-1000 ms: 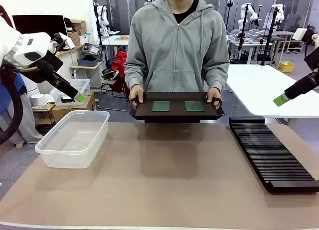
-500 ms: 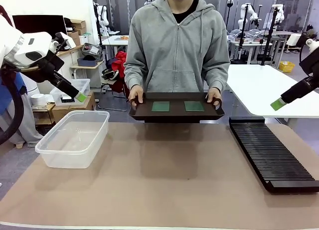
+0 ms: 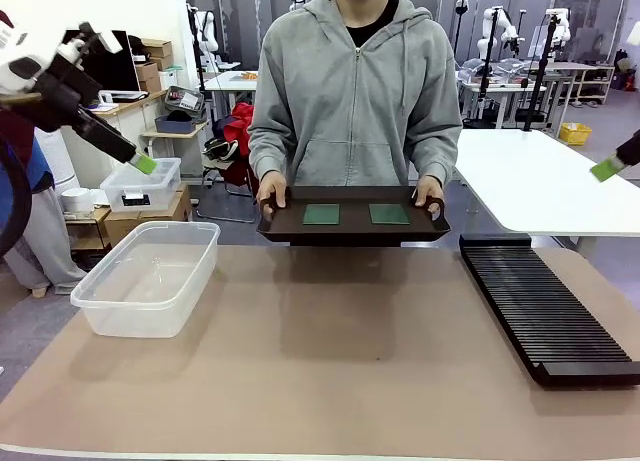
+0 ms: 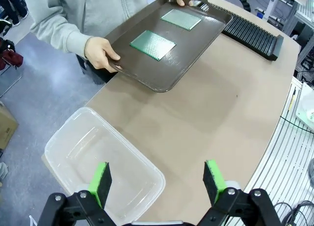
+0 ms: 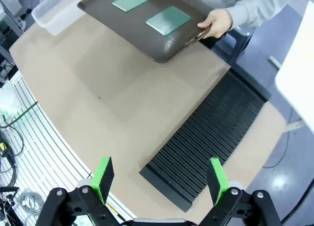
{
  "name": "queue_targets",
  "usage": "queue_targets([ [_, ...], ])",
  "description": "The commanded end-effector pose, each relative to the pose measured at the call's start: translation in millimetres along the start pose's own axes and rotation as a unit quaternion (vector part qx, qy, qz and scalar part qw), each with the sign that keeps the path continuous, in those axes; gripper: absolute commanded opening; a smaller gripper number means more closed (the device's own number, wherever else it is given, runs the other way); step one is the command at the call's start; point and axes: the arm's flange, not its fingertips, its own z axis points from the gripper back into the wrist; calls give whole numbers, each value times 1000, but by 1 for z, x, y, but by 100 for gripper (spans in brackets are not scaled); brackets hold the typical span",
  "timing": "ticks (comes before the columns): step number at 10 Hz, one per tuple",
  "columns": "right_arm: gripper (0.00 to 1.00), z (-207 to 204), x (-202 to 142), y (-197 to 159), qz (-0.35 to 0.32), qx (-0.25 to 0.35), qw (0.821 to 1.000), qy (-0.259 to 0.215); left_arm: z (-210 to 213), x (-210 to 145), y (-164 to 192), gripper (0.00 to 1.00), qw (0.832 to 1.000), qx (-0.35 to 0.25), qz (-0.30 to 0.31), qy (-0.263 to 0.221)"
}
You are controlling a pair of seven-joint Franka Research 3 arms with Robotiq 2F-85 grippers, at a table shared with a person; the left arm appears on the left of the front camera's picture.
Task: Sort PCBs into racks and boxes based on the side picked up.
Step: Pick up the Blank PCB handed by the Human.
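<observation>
The left fingers (image 4: pixel 101 182) are wide apart and hold nothing. The clear tub (image 4: pixel 73 147) sits well below them. The right fingers (image 5: pixel 216 179) are wide apart too, above the black rack (image 5: pixel 211 138). Far ahead of both, a person's hands (image 4: pixel 100 52) hold a brown tray (image 4: pixel 162 80) with two green PCBs (image 4: pixel 152 44) over the desk (image 4: pixel 211 108).
</observation>
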Motion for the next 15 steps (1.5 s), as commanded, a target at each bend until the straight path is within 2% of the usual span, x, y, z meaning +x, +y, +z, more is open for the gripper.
queue_targets([
  [1, 100, 15, 1, -16, 6, -4, 1000, -6, 11, -8, 17, 100, 999, -7, -40, -22],
  [3, 100, 30, 1, -21, -1, -9, 1000, -27, 22, -14, 23, 100, 996, 21, -79, -32],
  [6, 100, 32, 6, -20, -30, -45, 998, -39, 26, -16, 17, 100, 996, 25, -81, -39],
  [7, 100, 40, 4, -21, -9, -21, 999, -34, 32, -11, 23, 100, 996, 27, -81, -22],
  [10, 100, 41, 4, -22, -12, -28, 999, -35, 32, -11, 23, 100, 996, 27, -81, -22],
  [11, 100, 48, 4, -26, -21, -20, 998, -52, 32, -11, 23, 100, 996, 27, -81, -22],
  [15, 100, 64, 11, -37, -10, 3, 998, -61, 32, -11, 23, 100, 996, 27, -81, -22],
])
